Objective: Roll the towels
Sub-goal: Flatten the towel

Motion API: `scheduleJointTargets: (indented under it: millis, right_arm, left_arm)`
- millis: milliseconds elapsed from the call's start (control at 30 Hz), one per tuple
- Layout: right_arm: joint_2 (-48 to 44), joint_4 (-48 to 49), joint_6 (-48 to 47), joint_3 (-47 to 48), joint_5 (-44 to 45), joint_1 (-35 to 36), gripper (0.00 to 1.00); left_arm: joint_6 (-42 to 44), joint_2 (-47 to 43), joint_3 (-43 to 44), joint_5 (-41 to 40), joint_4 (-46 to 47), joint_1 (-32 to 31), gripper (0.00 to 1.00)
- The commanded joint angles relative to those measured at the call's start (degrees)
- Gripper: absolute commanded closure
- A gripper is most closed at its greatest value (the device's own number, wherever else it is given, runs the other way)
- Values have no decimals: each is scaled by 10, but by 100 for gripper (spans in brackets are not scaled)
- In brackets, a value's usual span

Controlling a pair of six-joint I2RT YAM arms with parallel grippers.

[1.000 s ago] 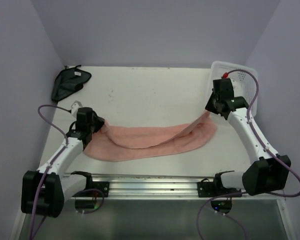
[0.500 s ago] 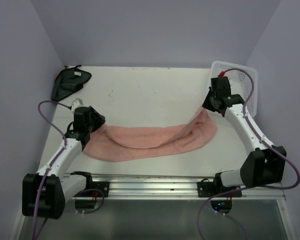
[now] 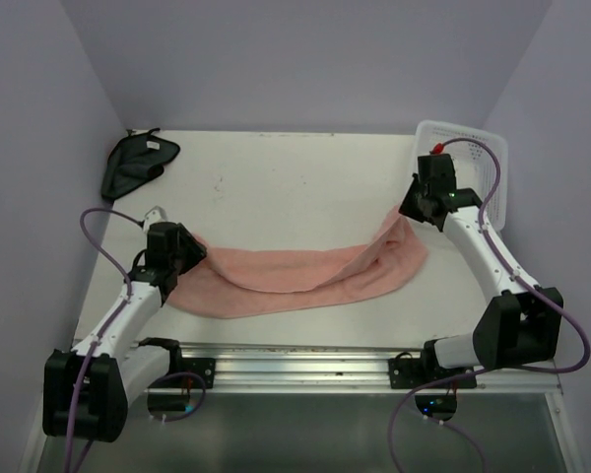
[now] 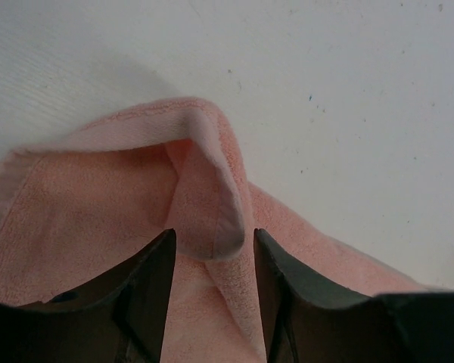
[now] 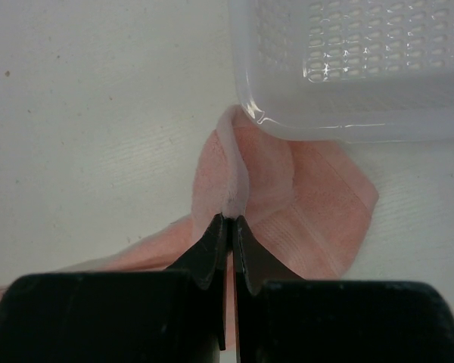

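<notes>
In the top view, the salmon-pink towel (image 3: pixel 295 281) lies stretched across the near part of the desk (image 3: pixel 276 187), from one arm to the other, and sags in a soft curve. The left tool (image 3: pixel 189 254) is at the towel's left end. The right tool (image 3: pixel 412 209) is at the right end, where the cloth rises a little from the desk. The dark cloth (image 3: pixel 136 164) lies in the far left corner, well apart from the pink one, with a small white tag on it. The white basket (image 3: pixel 492 158) stands in the far right corner, just beside the right tool.

In the left wrist view, the left tool (image 4: pixel 212 238) is released: its two fingers (image 4: pixel 155 265) stand apart. A raised fold of the salmon-pink towel (image 4: pixel 98 197) stands up between them. I cannot tell whether the fingers touch this fold. Past the fold there is bare desk (image 4: pixel 325 91).

In the right wrist view, the right tool (image 5: pixel 231 221) is clenched on a thin edge of the salmon-pink towel (image 5: pixel 303 197), with the fingers pressed together on the cloth. The corner of the white basket (image 5: pixel 348 106) is just beyond, and the towel reaches under its rim.
</notes>
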Motion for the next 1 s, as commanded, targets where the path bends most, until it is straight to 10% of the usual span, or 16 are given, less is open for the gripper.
scheduleJointTargets:
  millis: [0,333,533,967]
  right_arm:
    - [-10,23,-4,-5,-9,-3,100]
    - [-22,22,-11,-12,-8,-5,100]
    - [-28,18,-14,-13,-5,-11,100]
    - [-51,-17,-18,24,-9,-17,100]
  left_arm:
    - [18,-14,-2,12,16,3,51]
    - [34,25,1,16,49,3,66]
    - [40,31,13,8,46,2,98]
    - [4,-21,112,-32,-4,18,100]
